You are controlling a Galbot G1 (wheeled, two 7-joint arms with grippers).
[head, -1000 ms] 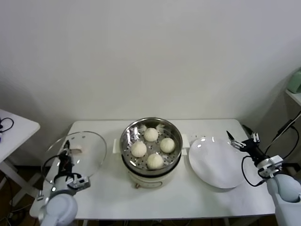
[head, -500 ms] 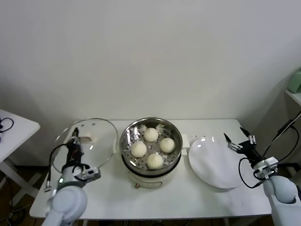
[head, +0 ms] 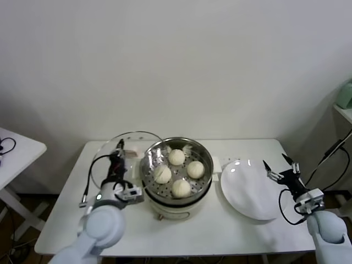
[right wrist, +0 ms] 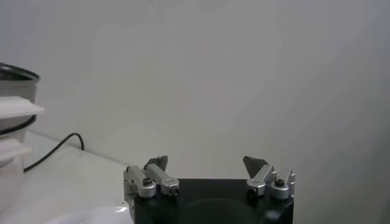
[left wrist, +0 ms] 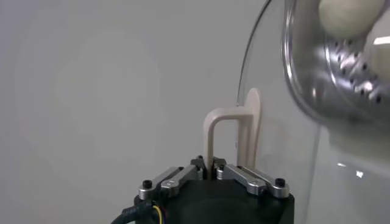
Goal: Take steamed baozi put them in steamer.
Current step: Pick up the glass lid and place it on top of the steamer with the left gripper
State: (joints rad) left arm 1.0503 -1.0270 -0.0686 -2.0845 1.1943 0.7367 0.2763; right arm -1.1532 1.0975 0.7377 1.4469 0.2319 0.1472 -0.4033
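The room is lit softly and evenly, and the wall is seen as a dull grey-white. Small bright spots of glare are seen on the shiny steamer (head: 176,165) and on the white plate (head: 250,190). Only faint shadows are cast on the table (head: 220,231). In the left wrist view the steamer is blurred because it is so close.

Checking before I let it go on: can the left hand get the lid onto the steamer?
Probably yes: the left hand is shut on the glass lid just beside the steamer, whose top is uncovered, with nothing between them.
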